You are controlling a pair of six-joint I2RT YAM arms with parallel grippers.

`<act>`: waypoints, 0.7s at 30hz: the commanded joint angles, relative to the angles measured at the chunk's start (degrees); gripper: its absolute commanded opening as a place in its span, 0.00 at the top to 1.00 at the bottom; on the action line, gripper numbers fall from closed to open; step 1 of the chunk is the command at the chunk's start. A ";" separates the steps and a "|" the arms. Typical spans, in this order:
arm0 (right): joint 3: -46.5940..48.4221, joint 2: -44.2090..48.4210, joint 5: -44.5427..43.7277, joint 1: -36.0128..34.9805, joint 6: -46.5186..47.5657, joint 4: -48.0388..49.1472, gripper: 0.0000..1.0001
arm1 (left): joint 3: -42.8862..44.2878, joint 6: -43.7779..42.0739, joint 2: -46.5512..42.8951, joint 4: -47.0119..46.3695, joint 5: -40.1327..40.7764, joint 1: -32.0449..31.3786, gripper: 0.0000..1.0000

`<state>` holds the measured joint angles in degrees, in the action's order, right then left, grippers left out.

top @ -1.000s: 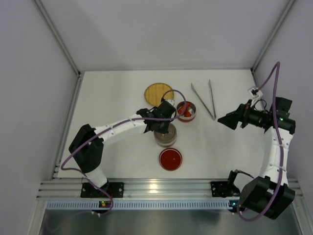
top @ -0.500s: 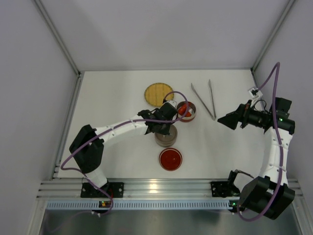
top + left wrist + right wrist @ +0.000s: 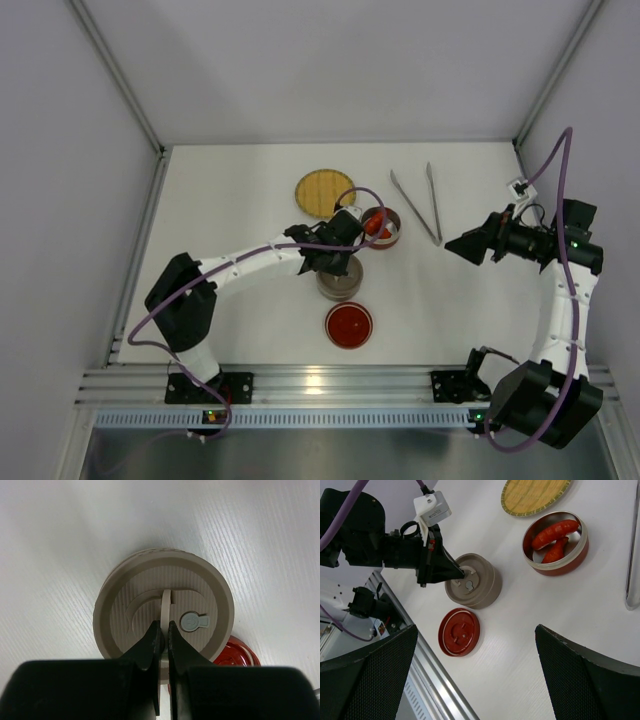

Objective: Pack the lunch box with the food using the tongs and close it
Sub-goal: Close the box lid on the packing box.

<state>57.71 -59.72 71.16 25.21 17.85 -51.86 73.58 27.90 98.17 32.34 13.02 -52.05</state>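
The lunch box lies in parts. A beige tin point(image 3: 340, 282) wears its beige lid point(image 3: 150, 605), and my left gripper point(image 3: 163, 632) is shut on the thin upright handle tab point(image 3: 166, 602) at the lid's middle. To its far right, an open red tin point(image 3: 555, 542) holds the food, two elongated red pieces point(image 3: 554, 532). The tongs point(image 3: 417, 205) lie flat on the table, beyond the red tin to the right, with nothing gripping them. My right gripper point(image 3: 464, 245) hangs open and empty, off to the right of the tins.
A red lid point(image 3: 349, 325) lies flat near the front edge, just in front of the beige tin. A round yellow woven plate point(image 3: 324, 191) sits behind the tins. The metal rail point(image 3: 330, 385) runs along the near edge.
My left wrist has shifted slightly over the beige tin while staying shut on the tab. The right arm, tins and tongs have not moved.
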 commanded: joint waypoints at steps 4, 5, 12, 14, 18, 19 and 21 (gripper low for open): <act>-0.06 1.10 1.18 1.15 0.17 2.81 0.01 | -0.28 0.49 0.88 -2.45 0.17 0.81 1.00; -0.06 1.10 1.27 1.07 0.08 2.81 0.01 | -0.37 0.49 0.97 -2.37 0.17 0.81 1.00; -0.23 1.19 1.18 1.15 0.08 2.90 0.01 | -2.12 0.58 -0.52 -2.89 -0.62 1.87 1.00; -0.23 1.10 1.27 1.15 -0.35 3.16 0.01 | -2.74 0.49 -1.14 -3.68 -0.54 1.87 1.00; -0.23 1.10 1.35 1.16 -0.27 3.25 0.01 | -4.23 -2.05 -1.40 -5.00 -1.23 1.87 1.00; -0.32 1.10 1.27 1.07 -0.27 3.25 0.01 | -4.76 -3.89 -1.58 -5.79 -2.63 1.87 1.00; -0.32 1.19 1.27 1.15 -0.18 3.08 0.01 | -7.03 -9.95 -2.28 -8.59 -6.66 1.87 1.00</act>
<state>57.67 -59.72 71.18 25.21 17.74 -51.83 69.84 24.58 97.36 27.20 11.11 -50.54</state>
